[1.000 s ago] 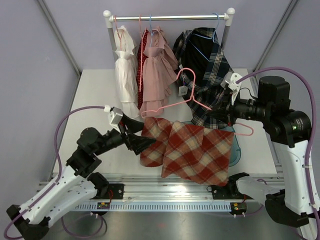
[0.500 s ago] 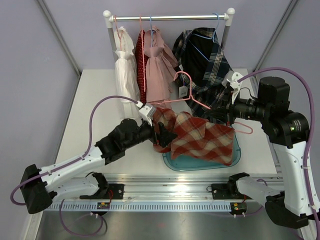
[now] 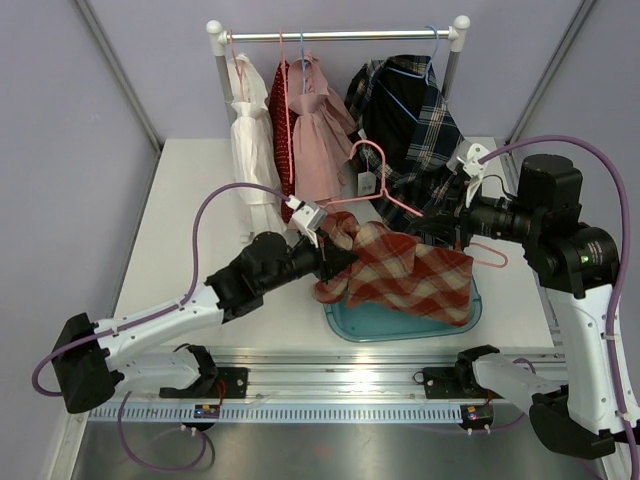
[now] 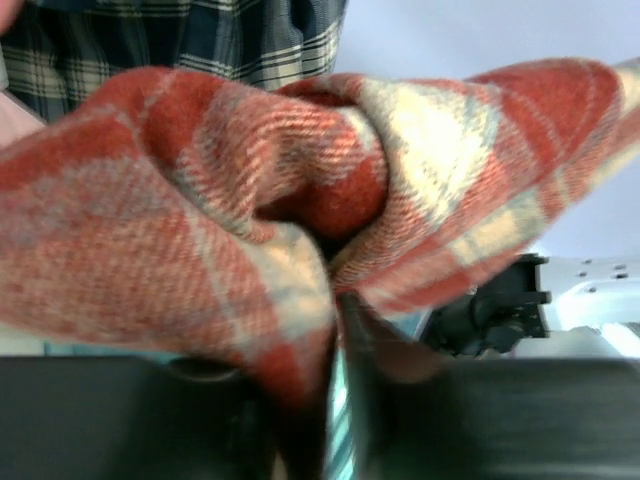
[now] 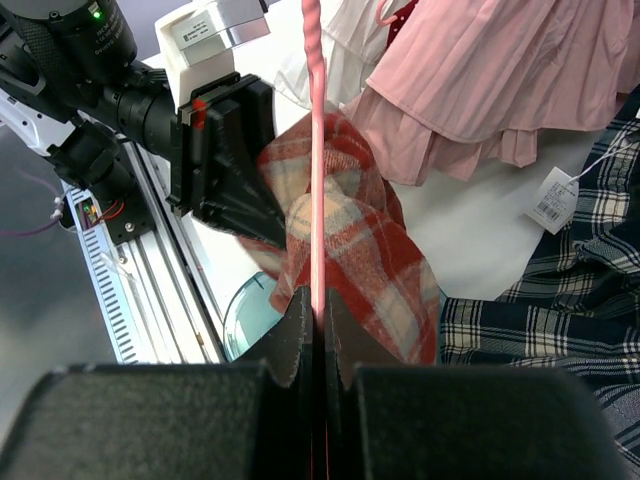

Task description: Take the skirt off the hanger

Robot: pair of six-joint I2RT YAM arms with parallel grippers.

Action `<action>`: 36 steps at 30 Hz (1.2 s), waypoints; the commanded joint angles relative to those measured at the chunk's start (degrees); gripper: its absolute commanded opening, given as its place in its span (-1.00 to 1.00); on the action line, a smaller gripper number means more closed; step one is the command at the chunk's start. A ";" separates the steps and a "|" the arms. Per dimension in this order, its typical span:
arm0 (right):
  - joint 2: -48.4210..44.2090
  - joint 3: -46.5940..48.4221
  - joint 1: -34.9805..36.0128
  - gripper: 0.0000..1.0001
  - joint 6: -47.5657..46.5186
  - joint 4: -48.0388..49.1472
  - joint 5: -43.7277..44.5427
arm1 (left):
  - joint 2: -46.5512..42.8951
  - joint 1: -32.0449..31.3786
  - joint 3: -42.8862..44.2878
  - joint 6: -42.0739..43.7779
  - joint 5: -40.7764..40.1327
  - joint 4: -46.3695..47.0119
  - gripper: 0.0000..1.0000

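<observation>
The red and cream plaid skirt [image 3: 415, 282] hangs bunched over the pink hanger [image 3: 386, 203] above the table's middle. My right gripper [image 3: 428, 228] is shut on the hanger's right shoulder; in the right wrist view the pink wire [image 5: 316, 150] runs straight between its closed fingers [image 5: 318, 305]. My left gripper [image 3: 336, 262] is at the skirt's left edge. In the left wrist view its jaws [image 4: 335, 300] stand nearly together with a fold of the skirt [image 4: 200, 200] pinched between them. The skirt [image 5: 370, 250] drapes on both sides of the wire.
A teal basin [image 3: 365, 323] sits on the table under the skirt. Behind stands a clothes rail [image 3: 340, 36] with a white garment [image 3: 250, 140], pink dresses [image 3: 315, 140] and a dark plaid garment [image 3: 410, 120] close behind the hanger.
My left arm has reached right to the skirt's left edge and its jaws have closed on the cloth. The skirt has been gathered up from hanging flat. The right arm holds still.
</observation>
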 commanded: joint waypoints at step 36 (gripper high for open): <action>-0.67 -1.49 -8.28 -1.00 6.40 14.46 26.73 | -44.25 -0.42 12.27 15.84 -9.30 -35.76 -1.00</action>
